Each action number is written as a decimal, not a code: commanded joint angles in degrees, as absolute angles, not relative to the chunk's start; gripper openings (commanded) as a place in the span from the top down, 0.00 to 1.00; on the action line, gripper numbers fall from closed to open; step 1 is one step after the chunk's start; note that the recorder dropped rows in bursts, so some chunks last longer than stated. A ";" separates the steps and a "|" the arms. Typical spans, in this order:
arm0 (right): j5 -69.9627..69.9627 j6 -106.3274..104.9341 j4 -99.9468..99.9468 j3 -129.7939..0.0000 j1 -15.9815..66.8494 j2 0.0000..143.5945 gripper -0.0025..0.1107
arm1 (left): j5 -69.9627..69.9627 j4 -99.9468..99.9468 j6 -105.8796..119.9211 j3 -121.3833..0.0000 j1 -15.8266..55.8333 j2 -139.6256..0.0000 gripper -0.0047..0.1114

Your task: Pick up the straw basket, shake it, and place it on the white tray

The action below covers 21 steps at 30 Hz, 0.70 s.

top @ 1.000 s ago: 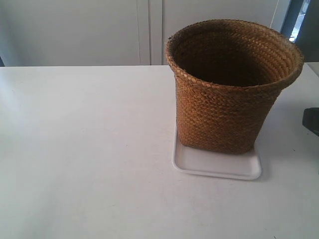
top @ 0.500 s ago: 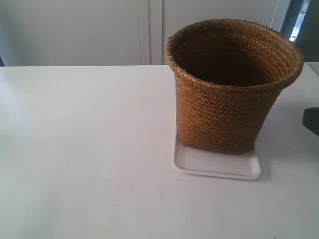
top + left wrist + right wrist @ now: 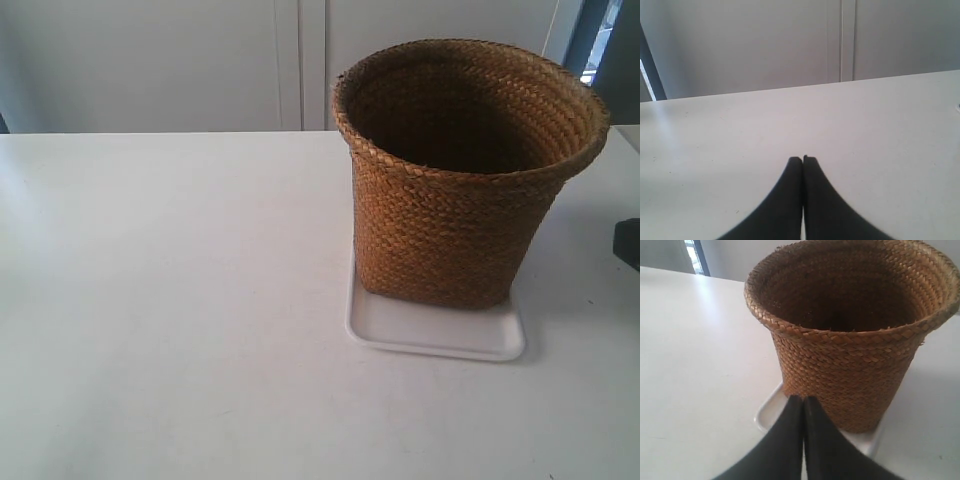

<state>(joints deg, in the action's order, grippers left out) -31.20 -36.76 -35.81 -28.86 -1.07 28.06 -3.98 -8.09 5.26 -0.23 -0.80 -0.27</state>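
Observation:
The straw basket [image 3: 455,180] stands upright on the white tray [image 3: 435,328], right of the table's middle, and it overhangs the tray's far side. The right wrist view faces the basket [image 3: 850,350] and the tray [image 3: 771,412] from close by. There my right gripper [image 3: 803,398] is shut and empty, a short way off the basket's wall. A dark piece of that arm [image 3: 627,243] shows at the exterior view's right edge. My left gripper [image 3: 802,160] is shut and empty over bare table, with neither basket nor tray in its view.
The white table [image 3: 170,300] spreads wide to the left of the tray. Pale cabinet doors [image 3: 300,60] stand behind the table's far edge.
The dark piece of arm at the exterior view's right edge has slid slightly further out of frame. The basket and tray have stayed put.

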 commanded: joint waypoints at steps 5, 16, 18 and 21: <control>-18.84 -38.50 -34.32 -22.95 -1.16 21.02 0.98 | -4.16 -8.67 4.75 0.00 -0.98 0.00 0.96; 10.95 -31.61 -36.22 -4.69 -1.16 6.43 0.98 | -4.16 -8.67 4.75 0.00 -0.98 0.00 0.96; 11.47 -31.61 -36.22 -2.66 -1.16 4.71 0.98 | -4.16 -8.67 4.75 0.00 -0.98 0.00 0.96; 12.12 -31.61 -35.98 0.00 -1.16 2.71 0.98 | -4.16 -8.67 4.75 0.00 -0.98 0.00 0.96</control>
<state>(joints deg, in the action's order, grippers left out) 10.25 -32.14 -35.92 -2.33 -1.07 4.50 -3.86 -8.09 5.26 -0.23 -0.80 -0.27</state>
